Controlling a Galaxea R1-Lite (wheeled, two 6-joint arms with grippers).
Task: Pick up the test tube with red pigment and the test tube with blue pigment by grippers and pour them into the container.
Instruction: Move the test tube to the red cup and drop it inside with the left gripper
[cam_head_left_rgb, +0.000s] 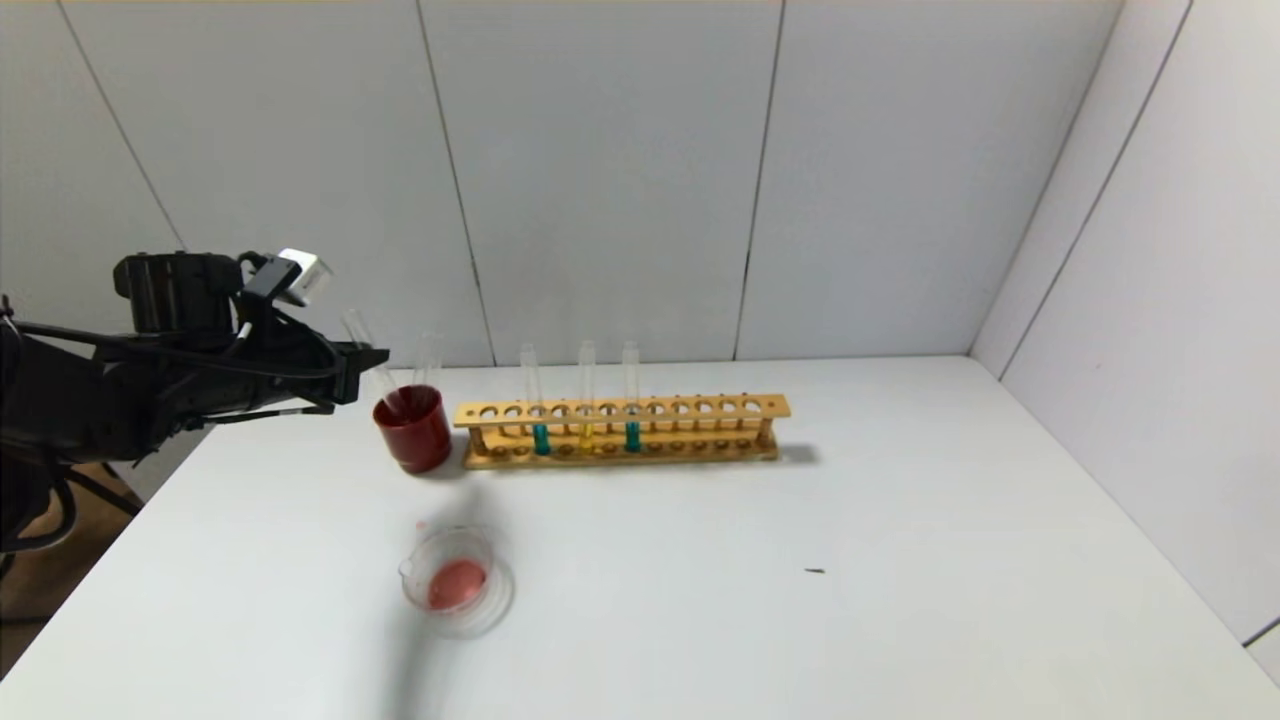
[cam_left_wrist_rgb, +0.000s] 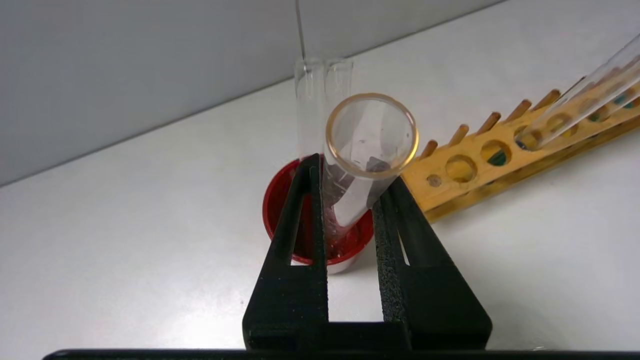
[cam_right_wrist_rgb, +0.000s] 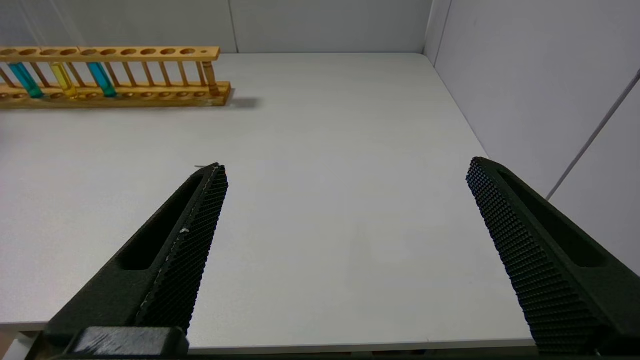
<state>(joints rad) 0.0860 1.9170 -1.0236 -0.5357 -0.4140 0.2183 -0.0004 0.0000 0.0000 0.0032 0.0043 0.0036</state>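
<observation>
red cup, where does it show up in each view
Head view: red cup left of centre, just off the rack's left end, by the left gripper.
Left wrist view: centre, behind the fingers shut on an emptied tube.
Right wrist view: not in it.
Shared landmark: the wooden rack, seen in all three.

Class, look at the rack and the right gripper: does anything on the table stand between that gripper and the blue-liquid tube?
Nothing visible does. The right gripper hangs open over bare table, and the test tube with blue pigment stands upright in the wooden rack, with a yellow tube beside it.
</observation>
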